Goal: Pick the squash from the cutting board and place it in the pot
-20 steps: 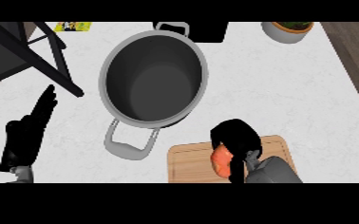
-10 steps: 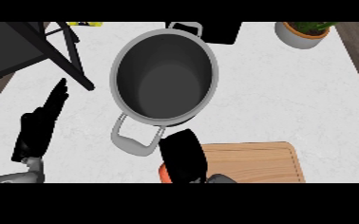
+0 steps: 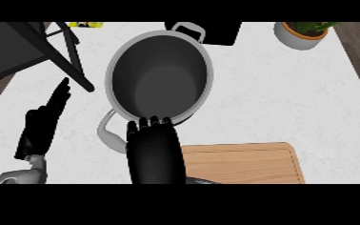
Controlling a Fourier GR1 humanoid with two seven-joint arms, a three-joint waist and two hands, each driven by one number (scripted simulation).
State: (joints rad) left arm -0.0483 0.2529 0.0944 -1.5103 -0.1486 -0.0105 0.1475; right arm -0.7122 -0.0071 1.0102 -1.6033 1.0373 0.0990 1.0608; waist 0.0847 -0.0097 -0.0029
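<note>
Looking steeply down in the head view, the right hand [image 3: 155, 152] is seen from its back, rising from the lower edge with its fingers [image 3: 153, 123] reaching the near rim of the grey pot [image 3: 160, 76]. Whether those fingers are curled round anything cannot be told, since the palm side is hidden; the squash is not seen anywhere, neither on the board nor in the pot. Just beyond the fingertips the pot's dark inside lies bare. To the right of the fingers the wooden cutting board [image 3: 243, 162] is laid along the lower edge, its top bare. The left hand [image 3: 44, 126] is held open and straight at the left edge, well apart from the pot's near handle [image 3: 107, 133]. Wide white counter [image 3: 281, 95] is left free far right of the fingers, up to a potted plant [image 3: 302, 32] at the far corner.
</note>
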